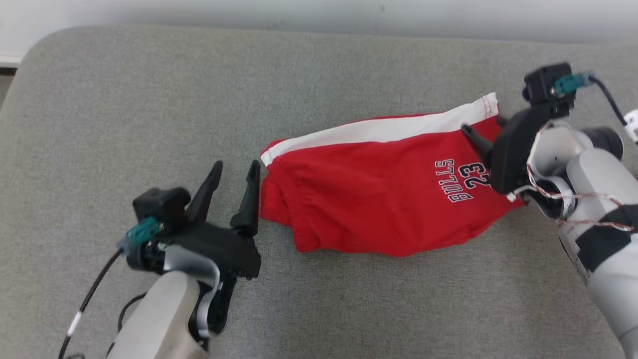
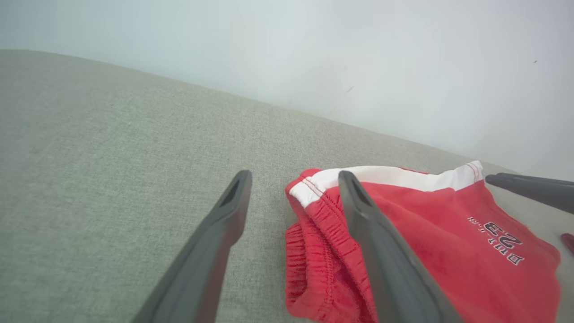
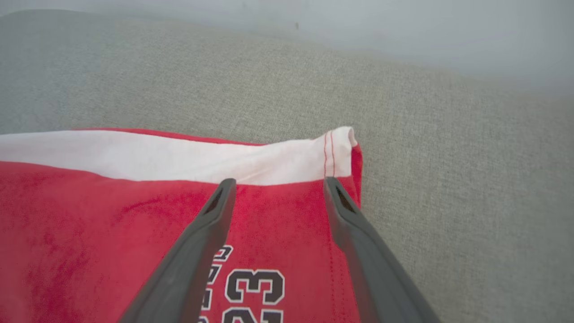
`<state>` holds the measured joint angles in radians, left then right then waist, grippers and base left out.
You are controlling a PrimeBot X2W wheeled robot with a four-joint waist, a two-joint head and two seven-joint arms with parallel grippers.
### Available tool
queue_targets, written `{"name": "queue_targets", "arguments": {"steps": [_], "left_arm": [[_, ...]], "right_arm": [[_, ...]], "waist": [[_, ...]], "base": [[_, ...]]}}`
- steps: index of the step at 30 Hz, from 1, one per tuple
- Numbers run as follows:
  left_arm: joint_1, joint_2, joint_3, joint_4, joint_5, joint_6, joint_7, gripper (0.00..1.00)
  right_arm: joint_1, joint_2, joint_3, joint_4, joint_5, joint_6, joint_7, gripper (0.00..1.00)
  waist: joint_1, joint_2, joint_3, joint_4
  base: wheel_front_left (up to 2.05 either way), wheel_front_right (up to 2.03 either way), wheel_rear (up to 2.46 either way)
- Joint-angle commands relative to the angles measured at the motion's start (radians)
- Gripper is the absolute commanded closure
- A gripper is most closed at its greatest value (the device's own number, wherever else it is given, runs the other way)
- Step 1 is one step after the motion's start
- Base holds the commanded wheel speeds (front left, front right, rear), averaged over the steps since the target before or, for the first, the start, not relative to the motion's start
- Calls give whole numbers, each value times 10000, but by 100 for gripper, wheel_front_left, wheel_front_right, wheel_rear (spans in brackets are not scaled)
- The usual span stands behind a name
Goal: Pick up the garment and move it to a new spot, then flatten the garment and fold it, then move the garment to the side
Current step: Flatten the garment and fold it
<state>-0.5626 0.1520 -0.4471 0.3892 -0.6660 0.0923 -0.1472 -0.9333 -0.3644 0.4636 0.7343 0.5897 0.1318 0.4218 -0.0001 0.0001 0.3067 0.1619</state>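
Note:
The garment (image 1: pixel 379 194) is a pair of red shorts with a white side stripe and "BULLS 23" printed on it. It lies folded on a grey cushion (image 1: pixel 149 99). My left gripper (image 1: pixel 237 165) stands open just left of the elastic waistband end, one finger close beside the cloth, nothing between its fingers. In the left wrist view the left gripper (image 2: pixel 294 176) frames the edge of the garment (image 2: pixel 448 224). My right gripper (image 1: pixel 483 127) hovers open over the hem end. In the right wrist view the right gripper (image 3: pixel 280 181) spreads above the garment (image 3: pixel 89 215), near its number.
The grey cushion reaches back to a pale wall (image 1: pixel 319 12), and its rounded corner (image 1: pixel 30 55) is at the far left. Bare cushion lies in front of and behind the shorts. One of the right gripper's fingers (image 2: pixel 529 186) shows at the right of the left wrist view.

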Motion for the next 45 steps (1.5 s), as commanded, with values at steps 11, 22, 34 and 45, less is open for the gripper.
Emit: {"name": "queue_targets", "arguments": {"steps": [11,22,34,45], "left_arm": [[2815,-124,1524,-2812,2516,-447,-1157,0],[5111,-988,3157,-4093,3956,-1430,-1163,0],[5756,-1018,3537,-3951,3732,-1413,-1165,0],[5809,-1019,3586,-3837,3715,-1401,-1165,0]], "right_arm": [[1250,-511,-656,162,678,-23,247,0],[1096,-118,-1917,1828,-177,-23,-243,0],[1611,1059,-1807,3416,-1328,35,91,83],[1136,388,-2455,3418,-2171,-36,-903,100]], "waist": [[1,-1,-745,149],[1,-1,-322,734],[1,-1,-410,931],[1,-1,-716,659]], "base": [[0,0,0],[0,0,0],[0,0,0],[0,0,0]]}}
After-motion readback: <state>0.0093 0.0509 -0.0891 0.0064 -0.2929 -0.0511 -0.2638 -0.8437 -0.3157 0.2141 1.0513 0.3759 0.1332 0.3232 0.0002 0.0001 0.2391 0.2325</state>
